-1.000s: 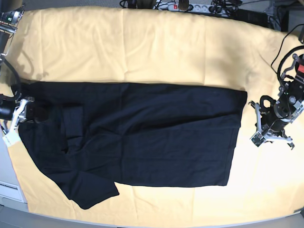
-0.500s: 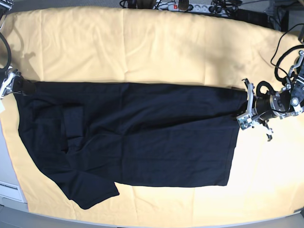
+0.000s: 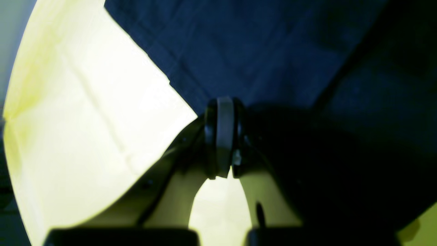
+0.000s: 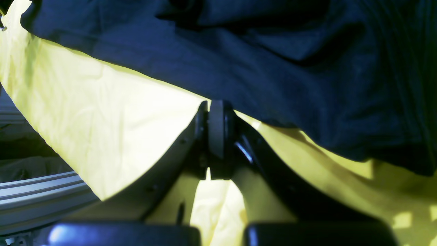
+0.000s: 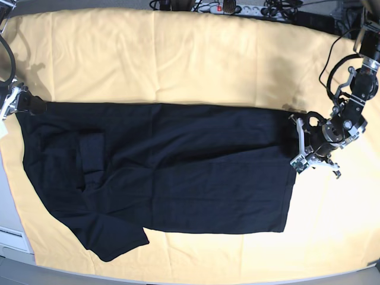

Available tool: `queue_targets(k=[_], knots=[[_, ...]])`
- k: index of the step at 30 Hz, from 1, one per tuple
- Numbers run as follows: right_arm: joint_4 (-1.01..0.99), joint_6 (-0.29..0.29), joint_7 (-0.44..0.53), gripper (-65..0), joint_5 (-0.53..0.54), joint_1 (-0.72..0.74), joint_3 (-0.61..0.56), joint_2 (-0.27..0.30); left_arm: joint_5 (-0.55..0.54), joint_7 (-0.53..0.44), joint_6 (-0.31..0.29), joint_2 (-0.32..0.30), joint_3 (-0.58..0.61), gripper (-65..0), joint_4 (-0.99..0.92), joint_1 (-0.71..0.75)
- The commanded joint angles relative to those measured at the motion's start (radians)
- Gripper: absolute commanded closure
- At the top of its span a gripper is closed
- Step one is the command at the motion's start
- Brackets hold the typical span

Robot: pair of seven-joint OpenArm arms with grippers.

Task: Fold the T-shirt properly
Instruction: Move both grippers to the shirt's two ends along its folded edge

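From my remote station, I see the black T-shirt (image 5: 178,166) spread flat across the middle of a pale yellow cloth (image 5: 178,53) that covers the table. The shirt is matte and soft, a broad dark rectangle with shallow creases running across it; at its left end one sleeve (image 5: 116,237) juts down toward the near edge, and a folded flap lies over the body there.

At the far left of the base view, my right claw (image 5: 24,102) is over the shirt's upper corner. Its wrist camera shows the two pads pressed together over the shirt's hem, with the dark fabric draping loosely above the yellow cloth; I cannot tell for certain whether fabric is caught between them.

At the right end, my left claw (image 5: 295,138) is over the shirt's straight side edge. Its wrist camera shows the pads (image 3: 223,136) closed flat against each other over the stitched hem, dark cloth below them; again I cannot say whether the hem is pinched.

Cables and a power strip (image 5: 231,8) line the far edge.
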Motion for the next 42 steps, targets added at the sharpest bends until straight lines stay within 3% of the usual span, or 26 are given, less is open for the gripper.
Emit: queue_targets(k=[1,3,8,11,28,30,35,40,42], knots=[[0.014,0.001,0.015,0.0,0.03,0.011,0.009,0.028,-0.004,-0.014,0.0,-0.023,-0.013,0.0,0.016,-0.027],[0.014,0.001,0.015,0.0,0.029,0.011,0.009,0.028,-0.009,0.017,-0.058,-0.03,-0.013,0.0,0.039,-0.038],[0.014,0.001,0.015,0.0,0.026,0.011,0.009,0.028,-0.062,0.061,-0.288,-0.062,-0.013,0.0,0.089,-0.049],[0.014,0.001,0.015,0.0,0.026,0.011,0.009,0.028,-0.061,0.061,-0.353,-0.082,-0.013,0.0,0.084,-0.049],[0.014,0.001,0.015,0.0,0.027,0.011,0.009,0.028,-0.042,-0.024,-0.351,-0.085,-0.013,0.0,-0.014,-0.049],[0.014,0.001,0.015,0.0,0.027,0.011,0.009,0.028,-0.042,-0.057,-0.322,-0.085,-0.013,0.0,-0.022,-0.049],[0.014,0.001,0.015,0.0,0.026,0.011,0.009,0.028,-0.038,-0.082,-0.106,-0.082,-0.013,0.0,-0.031,-0.066],[0.014,0.001,0.015,0.0,0.029,0.011,0.009,0.028,0.045,-0.078,0.126,-0.068,-0.013,0.0,-0.034,-0.096],[0.014,0.001,0.016,0.0,0.03,0.011,0.009,0.028,0.045,-0.074,0.176,-0.069,-0.013,0.0,-0.034,-0.111]])
